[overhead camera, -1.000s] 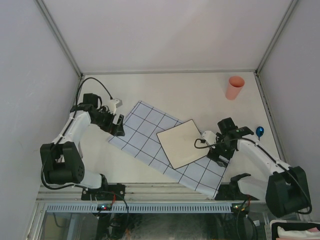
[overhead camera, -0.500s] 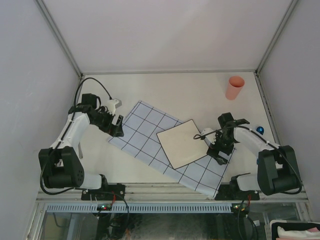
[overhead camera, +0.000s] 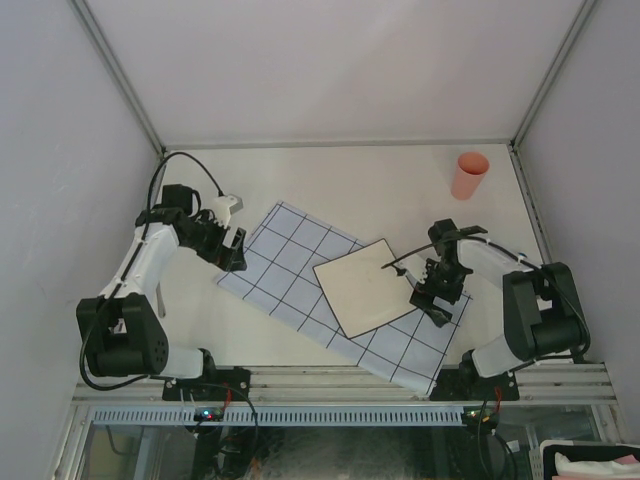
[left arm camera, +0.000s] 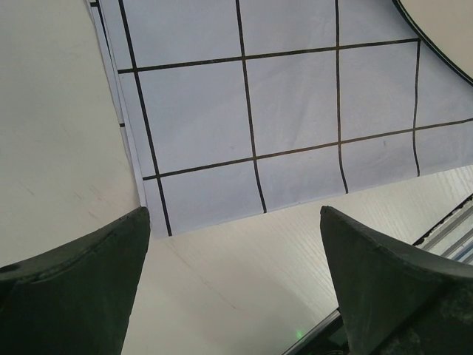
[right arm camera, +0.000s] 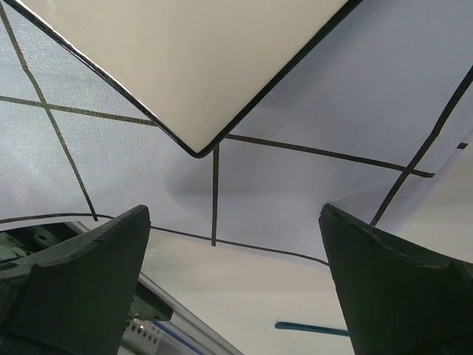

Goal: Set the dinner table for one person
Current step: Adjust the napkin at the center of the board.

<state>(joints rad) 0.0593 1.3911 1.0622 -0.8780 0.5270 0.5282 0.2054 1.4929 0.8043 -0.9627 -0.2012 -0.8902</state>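
The dinner table (overhead camera: 350, 180) is a flat off-white surface. A light-blue cloth with a dark grid (overhead camera: 290, 270) lies on it at an angle. A square cream plate with a dark rim (overhead camera: 368, 285) lies on the cloth. My left gripper (overhead camera: 235, 250) is open and empty at the cloth's left edge; its wrist view shows the cloth's corner (left arm camera: 259, 126) just ahead of the open gripper (left arm camera: 236, 296). My right gripper (overhead camera: 437, 297) is open and empty over the cloth's right edge, beside the plate's corner (right arm camera: 192, 66). A thin blue handle (right arm camera: 310, 329) lies on the table beyond the right gripper (right arm camera: 236, 296).
A pink cup (overhead camera: 469, 175) stands upright at the back right of the table. Pale walls and grey rails (overhead camera: 335, 143) close in the back and sides. A metal rail (overhead camera: 340, 385) runs along the near edge.
My right arm has folded in, its forearm swinging over the spot where a blue spoon showed, and its gripper has shifted slightly up along the cloth's right edge. The left arm has barely moved.
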